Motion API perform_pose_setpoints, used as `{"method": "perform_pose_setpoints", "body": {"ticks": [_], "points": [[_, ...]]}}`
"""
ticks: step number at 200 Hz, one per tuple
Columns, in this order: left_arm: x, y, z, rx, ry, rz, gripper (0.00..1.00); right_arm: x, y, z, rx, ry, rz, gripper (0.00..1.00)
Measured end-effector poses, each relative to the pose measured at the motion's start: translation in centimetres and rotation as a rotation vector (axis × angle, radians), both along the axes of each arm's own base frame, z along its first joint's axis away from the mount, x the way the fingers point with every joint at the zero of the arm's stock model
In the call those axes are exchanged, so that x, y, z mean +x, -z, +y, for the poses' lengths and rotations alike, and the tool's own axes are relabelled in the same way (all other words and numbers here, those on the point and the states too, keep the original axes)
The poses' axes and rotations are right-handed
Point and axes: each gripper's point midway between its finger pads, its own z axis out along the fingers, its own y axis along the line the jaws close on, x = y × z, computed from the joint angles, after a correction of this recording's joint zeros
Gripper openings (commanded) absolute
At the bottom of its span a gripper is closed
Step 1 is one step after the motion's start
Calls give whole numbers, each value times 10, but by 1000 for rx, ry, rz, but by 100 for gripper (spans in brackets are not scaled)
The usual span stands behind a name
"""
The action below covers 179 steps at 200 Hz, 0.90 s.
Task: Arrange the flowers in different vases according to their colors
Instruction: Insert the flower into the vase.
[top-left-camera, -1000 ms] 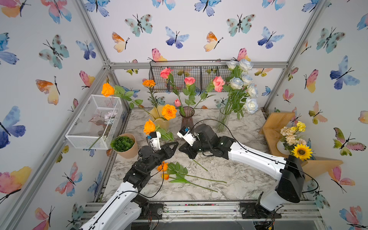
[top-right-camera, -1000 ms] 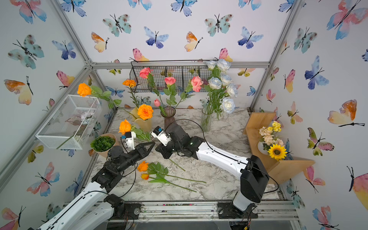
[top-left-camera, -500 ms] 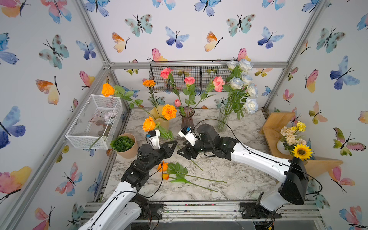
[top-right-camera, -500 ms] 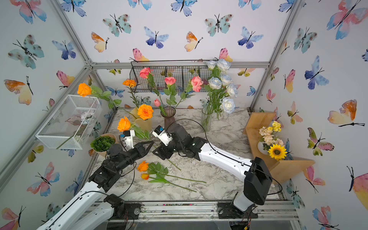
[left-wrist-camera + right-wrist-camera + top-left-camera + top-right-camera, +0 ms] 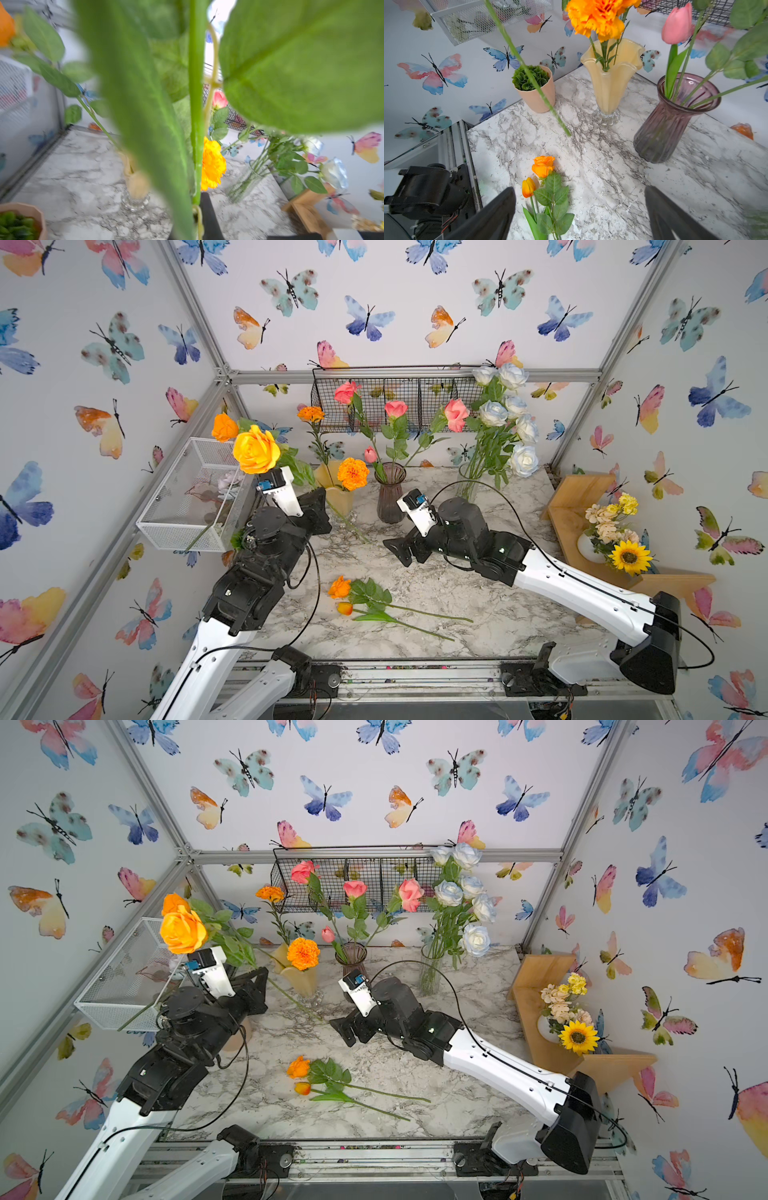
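Marble bench (image 5: 498,626). At 9 o'clock, left jaws clamped on the stem of a big orange rose (image 5: 255,450), bloom high, stem foot just beside the yellow vase (image 5: 341,502) at 11. Mid-bench, right jaws wide, empty. The purple vase (image 5: 390,499) at 12 holds pink flowers (image 5: 395,408); the clear vase (image 5: 466,489) at 1 holds white-blue roses (image 5: 493,412). At 6, small orange rose (image 5: 340,587) and orange tulip (image 5: 345,608) lie flat.

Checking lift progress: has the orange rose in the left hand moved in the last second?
Yes: the orange rose shifted away from the creamy yellow ruffled vase, toward the white mesh basket.
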Motion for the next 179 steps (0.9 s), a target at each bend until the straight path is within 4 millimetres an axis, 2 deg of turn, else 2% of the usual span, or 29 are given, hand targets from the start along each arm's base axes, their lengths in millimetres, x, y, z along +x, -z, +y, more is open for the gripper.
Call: {"method": "perform_pose_setpoints", "body": {"ticks": [14,71,104,120,145,179], "points": [[7,-20,12,52,-56,-30,0,2,-3,-2,1,12,-17,98],[46,-67,74,142,-261,-59,0,7,-5,-6,-11,38,-46,98],[76,-87,84,118,-262,-90,0,8,-5,-7,-14,45,-51,99],[96,-86,82,95,-234,-99,0,9,-5,-7,-14,49,-53,99],[128,-75,73,62,-179,-81,0,11,-5,-9,-16,61,-58,98],[163,-44,58,32,-106,-24,0,13,-5,-11,-21,78,-65,98]]}}
